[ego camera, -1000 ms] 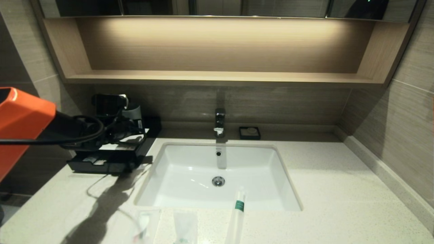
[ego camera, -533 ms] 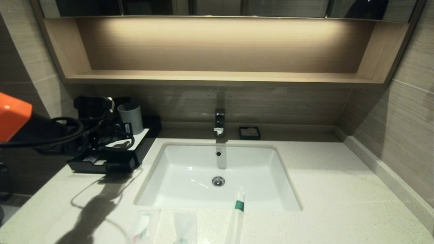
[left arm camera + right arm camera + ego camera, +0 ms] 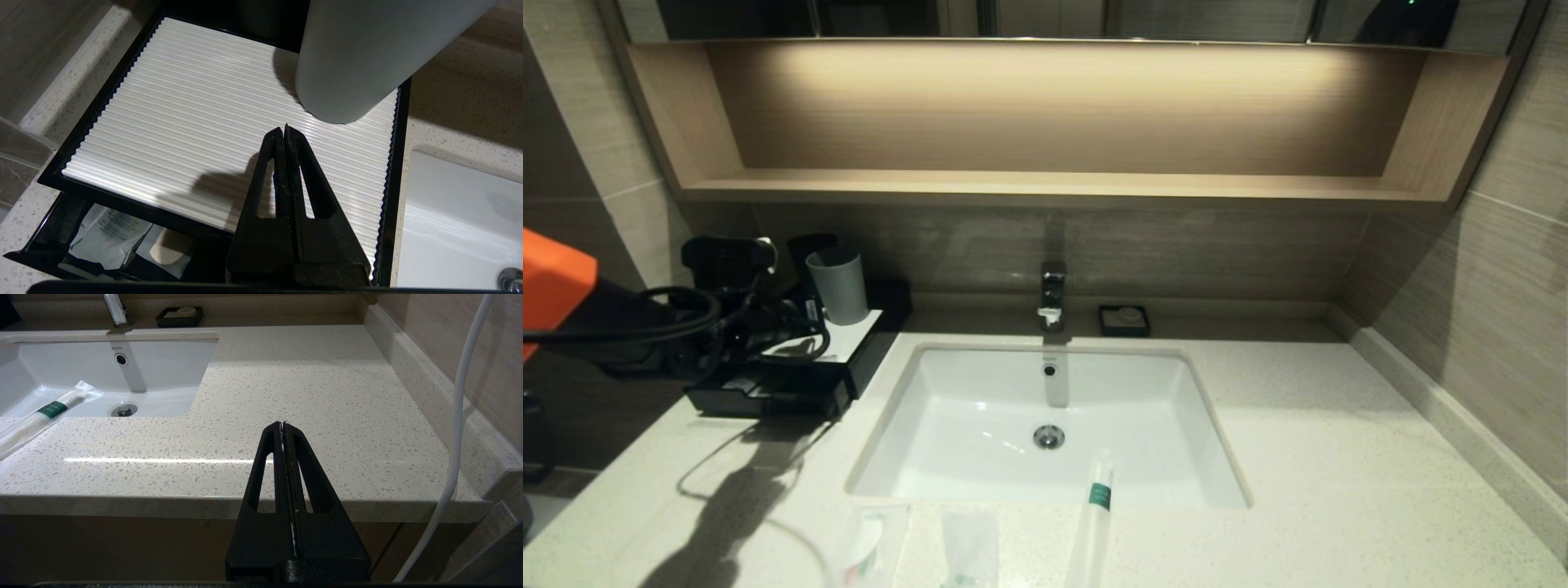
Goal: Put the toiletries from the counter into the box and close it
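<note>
The black box [image 3: 854, 367] with its white ribbed top panel [image 3: 196, 106] stands at the counter's [image 3: 1339, 457] back left, and its drawer [image 3: 756, 396] is pulled out at the front. Flat packets [image 3: 108, 237] lie inside the drawer. My left gripper [image 3: 284, 130] hovers over the white panel, shut and empty, close to the grey cup [image 3: 359, 57]. Along the counter's front edge lie the toiletries: a slim white stick pack with a green band [image 3: 1094, 510] that juts over the sink, and two clear sachets [image 3: 870, 543] [image 3: 968, 547]. My right gripper [image 3: 283, 425] is shut and empty, low before the counter's front edge at the right.
The grey cup [image 3: 837, 286] stands on the box's top at the back. A white sink basin [image 3: 980, 408], a faucet [image 3: 1052, 294] and a small black soap dish [image 3: 1124, 320] lie along the middle. A tan shelf [image 3: 1054, 188] hangs above. A white cable [image 3: 457, 416] runs beside my right gripper.
My left arm has drawn back to the left over the box, which uncovers the grey cup. The drawer stays out. The toiletries have not moved.
</note>
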Robot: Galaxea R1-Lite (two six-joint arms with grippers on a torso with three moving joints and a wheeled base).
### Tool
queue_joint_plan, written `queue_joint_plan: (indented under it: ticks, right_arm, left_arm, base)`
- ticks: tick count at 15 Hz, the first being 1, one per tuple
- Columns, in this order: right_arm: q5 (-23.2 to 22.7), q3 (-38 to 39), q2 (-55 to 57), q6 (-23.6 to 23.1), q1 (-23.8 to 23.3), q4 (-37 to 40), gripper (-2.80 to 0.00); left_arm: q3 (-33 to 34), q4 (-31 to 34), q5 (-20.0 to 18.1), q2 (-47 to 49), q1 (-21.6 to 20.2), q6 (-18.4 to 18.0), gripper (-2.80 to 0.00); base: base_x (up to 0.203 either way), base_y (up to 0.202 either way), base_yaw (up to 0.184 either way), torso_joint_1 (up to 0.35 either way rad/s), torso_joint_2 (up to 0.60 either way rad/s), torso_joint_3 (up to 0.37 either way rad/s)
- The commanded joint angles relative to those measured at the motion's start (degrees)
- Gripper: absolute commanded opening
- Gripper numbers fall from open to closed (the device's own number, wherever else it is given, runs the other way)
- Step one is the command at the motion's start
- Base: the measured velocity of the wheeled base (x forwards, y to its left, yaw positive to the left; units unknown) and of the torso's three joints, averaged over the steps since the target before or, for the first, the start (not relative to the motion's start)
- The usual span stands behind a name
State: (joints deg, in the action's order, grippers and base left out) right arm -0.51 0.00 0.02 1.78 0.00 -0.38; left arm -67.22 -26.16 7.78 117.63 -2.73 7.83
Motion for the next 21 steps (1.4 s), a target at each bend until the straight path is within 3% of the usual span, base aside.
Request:
queue_joint_plan:
  ticks: [1,21]
  right_arm:
    - [0.0,0.0,0.1,0.0,0.0,0.0,-2.80]
    - [0.0,0.0,0.1,0.0,0.0,-0.1,-2.80]
  left_arm:
    - [0.0,-0.3,0.0,0.9,-0.1,0.2,-2.80]
    - [-6.6,-0.4,-0.5,4.7,1.1,0.2,-2.80]
  base:
    - [0.000,0.000,0.000,0.000,0.00,0.000]
    - [0.000,0.000,0.000,0.000,0.00,0.000]
